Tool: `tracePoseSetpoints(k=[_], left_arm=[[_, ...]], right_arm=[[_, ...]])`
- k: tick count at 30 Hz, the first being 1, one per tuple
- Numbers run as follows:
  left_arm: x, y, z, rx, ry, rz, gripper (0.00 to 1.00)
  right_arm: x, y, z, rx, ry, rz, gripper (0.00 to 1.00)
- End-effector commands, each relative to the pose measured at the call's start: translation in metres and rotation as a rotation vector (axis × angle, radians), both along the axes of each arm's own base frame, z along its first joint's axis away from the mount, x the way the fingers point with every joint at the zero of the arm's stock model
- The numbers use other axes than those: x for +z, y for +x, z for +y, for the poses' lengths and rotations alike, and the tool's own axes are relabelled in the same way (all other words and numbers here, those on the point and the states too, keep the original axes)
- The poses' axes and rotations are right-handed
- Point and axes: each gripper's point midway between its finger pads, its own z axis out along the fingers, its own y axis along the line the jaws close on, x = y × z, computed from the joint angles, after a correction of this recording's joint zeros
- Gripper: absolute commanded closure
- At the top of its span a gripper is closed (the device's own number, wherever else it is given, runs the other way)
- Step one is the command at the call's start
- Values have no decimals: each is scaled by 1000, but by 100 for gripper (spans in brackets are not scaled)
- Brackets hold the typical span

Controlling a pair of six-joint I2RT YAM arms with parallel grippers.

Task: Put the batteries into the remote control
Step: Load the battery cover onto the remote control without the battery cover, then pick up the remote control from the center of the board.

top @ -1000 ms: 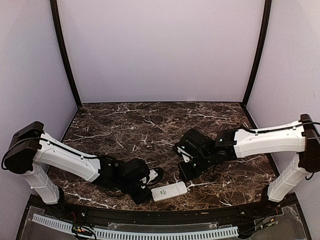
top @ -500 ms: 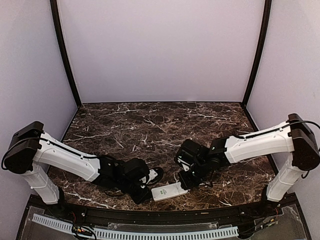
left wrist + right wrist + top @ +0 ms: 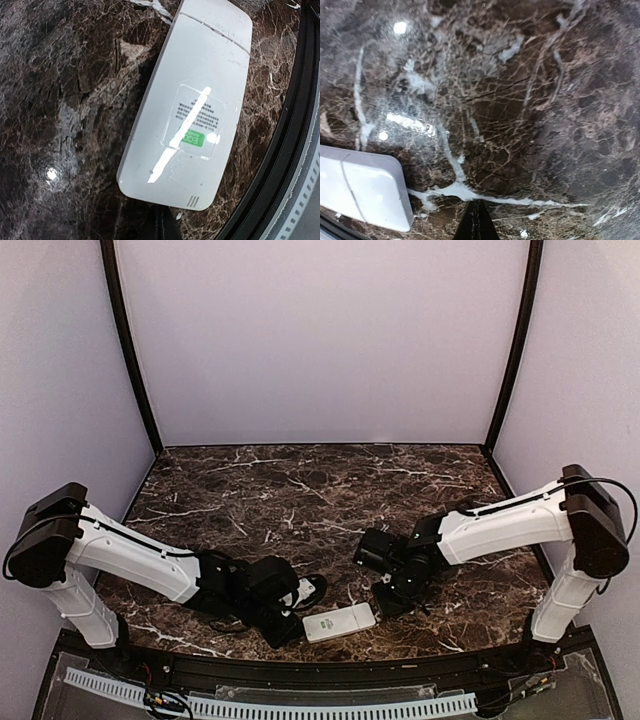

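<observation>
The remote control [image 3: 190,110] lies label-up on the counter [image 3: 65,100], likely exposing its battery cover [image 3: 220,22]; left end effector [image 3: 162,225] and right end effector [image 3: 477,220] flank it, fingers together.

The small flat white plastic remote control [image 3: 340,622] lies flat on the dark veined marble table [image 3: 300,490], close to the table's near edge and about midway between the two arms. The left gripper [image 3: 312,590] sits just behind and left of its left end. The right gripper [image 3: 386,602] sits just beside its right end, slightly behind.
</observation>
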Motion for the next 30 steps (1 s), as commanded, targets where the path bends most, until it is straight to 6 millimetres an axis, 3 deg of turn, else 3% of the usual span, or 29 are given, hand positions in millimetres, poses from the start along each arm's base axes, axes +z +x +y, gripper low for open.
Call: tracePoseSetpoints(k=[1, 4, 7, 11, 15, 19, 23, 25, 28, 30], left_arm=[[-28, -10, 29, -10, 129, 34, 100], [-27, -10, 22, -23, 116, 41, 100], [-27, -10, 16, -38, 110, 45, 100], [-19, -9, 4, -52, 65, 42, 100], [-14, -6, 6, -44, 58, 23, 100], [-12, 0, 20, -19, 86, -15, 97], [-6, 9, 37, 21, 114, -43, 90], [0, 16, 45, 51, 121, -65, 86], [19, 26, 50, 91, 86, -101, 77], [33, 34, 54, 127, 68, -145, 61]], right_arm=[[-13, -14, 32, 51, 8, 25, 100], [-20, -28, 58, 99, 9, 53, 100], [-14, -34, 80, 132, 38, 50, 100], [-6, -35, 94, 141, 108, 49, 100], [-6, -32, 80, 121, 83, 43, 100], [-3, -22, 48, 70, 41, 30, 100], [16, -3, 17, 69, 7, -34, 99], [33, 5, 20, 156, 39, -83, 87], [55, -1, 50, 421, 164, -111, 59], [65, -15, 75, 615, 268, -106, 37]])
